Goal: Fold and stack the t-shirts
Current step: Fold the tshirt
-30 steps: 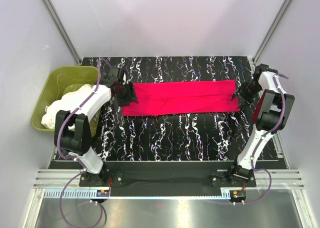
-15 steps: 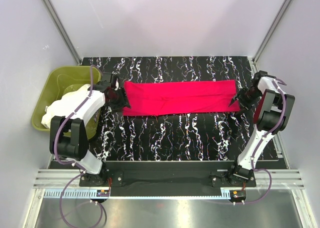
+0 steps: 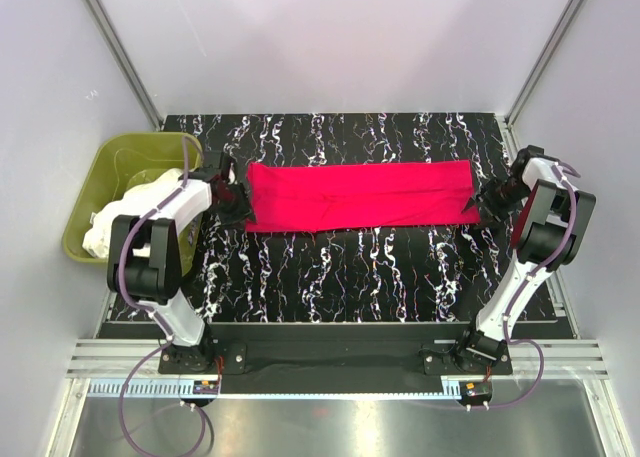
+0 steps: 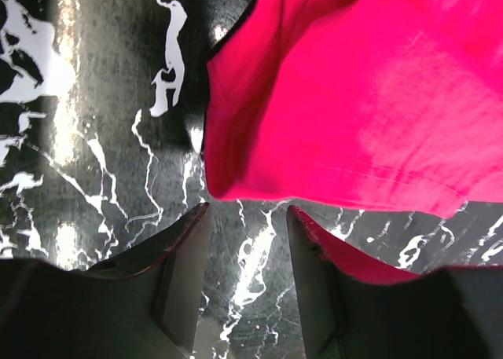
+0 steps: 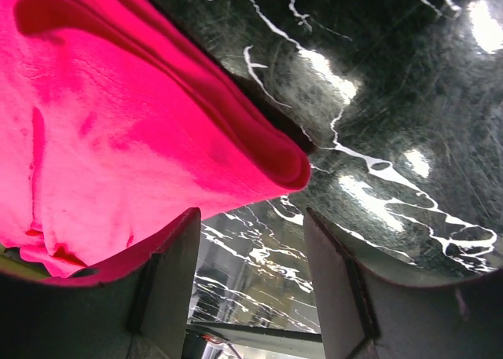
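The red t-shirt (image 3: pixel 360 194), folded into a long band, lies flat across the marbled black table (image 3: pixel 350 267), running from 9 to 3 o'clock and set a little toward 12. At its 9 o'clock end the left gripper (image 3: pixel 238 199) sits low with its fingers spread, only bare table between them and the cloth edge just ahead. At the 3 o'clock end the right gripper (image 3: pixel 484 199) is likewise spread and holds nothing. White shirts (image 3: pixel 125 212) are heaped in the olive tub (image 3: pixel 105 167), on the table at 9 o'clock.
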`<action>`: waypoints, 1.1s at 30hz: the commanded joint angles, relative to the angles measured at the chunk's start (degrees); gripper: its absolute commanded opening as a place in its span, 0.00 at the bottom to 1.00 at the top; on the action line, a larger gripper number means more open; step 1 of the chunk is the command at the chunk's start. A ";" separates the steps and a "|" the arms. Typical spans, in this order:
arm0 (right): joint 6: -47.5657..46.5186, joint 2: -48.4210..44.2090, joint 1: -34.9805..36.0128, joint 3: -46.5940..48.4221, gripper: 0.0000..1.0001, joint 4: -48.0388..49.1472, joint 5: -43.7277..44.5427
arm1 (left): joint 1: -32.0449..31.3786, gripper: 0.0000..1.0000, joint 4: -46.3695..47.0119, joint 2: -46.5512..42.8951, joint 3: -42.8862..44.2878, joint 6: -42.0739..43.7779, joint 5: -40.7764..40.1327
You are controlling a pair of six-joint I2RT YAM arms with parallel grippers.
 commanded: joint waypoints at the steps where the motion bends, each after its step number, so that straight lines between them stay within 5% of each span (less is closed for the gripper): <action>1: 0.51 -0.73 -0.41 1.06 0.61 0.66 -1.29 | 0.37 0.47 2.79 1.81 1.67 1.86 -0.01; 7: 0.34 0.76 -0.94 1.93 0.59 0.31 0.29 | 0.64 0.43 3.84 5.06 3.86 2.30 -0.45; 14: 0.51 1.47 -1.47 1.51 0.43 -0.57 4.86 | 0.64 0.39 4.54 8.93 5.71 2.12 -0.36; 15: 0.16 1.38 -1.47 0.98 0.28 -0.31 5.04 | 0.64 0.39 4.55 9.11 5.71 2.21 -0.71; 19: -0.45 1.73 -1.55 -0.35 0.00 -0.22 7.23 | 0.64 0.40 3.49 7.63 5.98 2.74 -2.56; 30: -0.01 -1.87 -1.55 -0.18 0.03 -3.12 15.67 | 0.29 0.63 -2.31 -2.48 5.18 1.77 -3.79; 32: -0.02 -4.75 -0.59 0.96 0.24 -4.09 15.59 | 0.20 0.63 -3.71 -4.07 7.54 3.25 -3.88; 33: -0.02 -6.34 0.37 1.41 0.43 -4.00 15.41 | 0.28 0.64 -4.15 -4.33 8.60 3.87 -3.88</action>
